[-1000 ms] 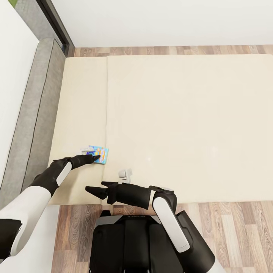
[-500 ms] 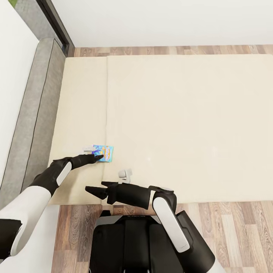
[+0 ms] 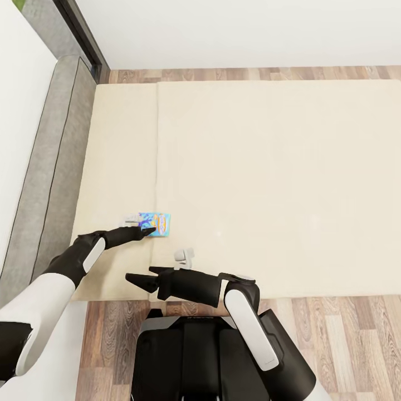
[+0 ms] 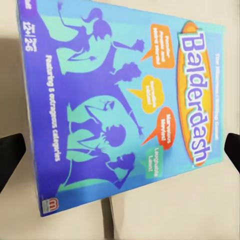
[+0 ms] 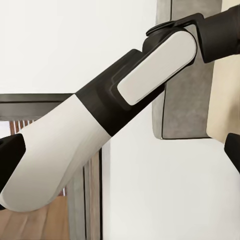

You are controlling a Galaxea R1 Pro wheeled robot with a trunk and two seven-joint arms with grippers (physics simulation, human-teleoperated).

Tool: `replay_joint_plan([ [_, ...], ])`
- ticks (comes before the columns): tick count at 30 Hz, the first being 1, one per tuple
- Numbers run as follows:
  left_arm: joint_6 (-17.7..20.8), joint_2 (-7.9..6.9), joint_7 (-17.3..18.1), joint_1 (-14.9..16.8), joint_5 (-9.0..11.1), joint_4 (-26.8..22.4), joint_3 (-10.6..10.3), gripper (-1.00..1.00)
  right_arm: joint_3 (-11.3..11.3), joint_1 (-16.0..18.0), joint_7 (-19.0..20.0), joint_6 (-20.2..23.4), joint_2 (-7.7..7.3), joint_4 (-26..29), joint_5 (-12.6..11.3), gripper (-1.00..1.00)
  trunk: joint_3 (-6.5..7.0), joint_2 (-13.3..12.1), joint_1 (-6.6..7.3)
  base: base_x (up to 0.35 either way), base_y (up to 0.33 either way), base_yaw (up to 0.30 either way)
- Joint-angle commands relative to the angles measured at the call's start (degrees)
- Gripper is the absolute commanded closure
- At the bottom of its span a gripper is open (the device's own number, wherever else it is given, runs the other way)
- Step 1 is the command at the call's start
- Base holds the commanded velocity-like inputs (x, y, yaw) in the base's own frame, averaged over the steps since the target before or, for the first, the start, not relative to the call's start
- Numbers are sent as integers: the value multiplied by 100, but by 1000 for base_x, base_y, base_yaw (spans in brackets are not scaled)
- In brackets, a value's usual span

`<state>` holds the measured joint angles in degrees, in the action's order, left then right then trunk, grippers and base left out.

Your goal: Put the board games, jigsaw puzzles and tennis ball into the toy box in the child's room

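**Left arm at the blue board game on the bed; grasp not yet made**

We found the left gripper [image 3: 146,229] reached out over the bed [image 3: 267,167], its jaws spread wide. In the left wrist view the two dark fingertips [image 4: 11,159] stood at opposite edges of the frame with the blue board game [image 4: 120,110] lying between and beyond them. The box was flat on the mattress, lettered "Balderdash", and sat across the seam between the two mattress sections, near the edge closest to the robot. In the head view the left gripper overlapped the near corner of that box [image 3: 158,224]; the box had slid to the right along with it, but we could not tell from there whether the gripper rested on the card or hung just above it.

The right gripper [image 3: 133,278] was held low in front of the trunk, near the side edge of the bed, jaws apart and carrying nothing. Its wrist camera looked at the left arm [image 5: 100,125] and the grey headboard [image 5: 185,115].

We judged the step in hand to be the pick-up of a board game from the bed. The next move called for getting a fingertip under or around one edge of a thin flat box on soft bedding, then closing firmly; a slip or a push across the mattress was the likely fault.
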<state>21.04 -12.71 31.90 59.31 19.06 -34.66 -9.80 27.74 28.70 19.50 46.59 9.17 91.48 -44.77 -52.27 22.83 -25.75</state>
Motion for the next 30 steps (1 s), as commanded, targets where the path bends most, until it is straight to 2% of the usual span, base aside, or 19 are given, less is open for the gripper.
replay_joint_plan([
  [1,41,-6,-3,2,60,-6,-22,-100,-6,2,19,25,2,2,12,-100,-6,9,-3,0,0,0],
  [10,-57,-4,71,-4,108,-6,-3,-100,-6,2,19,25,-1,2,12,-100,-6,9,-3,0,0,0],
  [23,-65,-9,773,-15,116,-44,24,-100,-6,2,19,25,-2,2,12,-100,-6,9,-3,0,0,0],
  [30,-68,-13,866,-16,125,-76,36,-100,-6,2,19,25,-3,2,12,-100,-6,9,-3,0,0,0],
])
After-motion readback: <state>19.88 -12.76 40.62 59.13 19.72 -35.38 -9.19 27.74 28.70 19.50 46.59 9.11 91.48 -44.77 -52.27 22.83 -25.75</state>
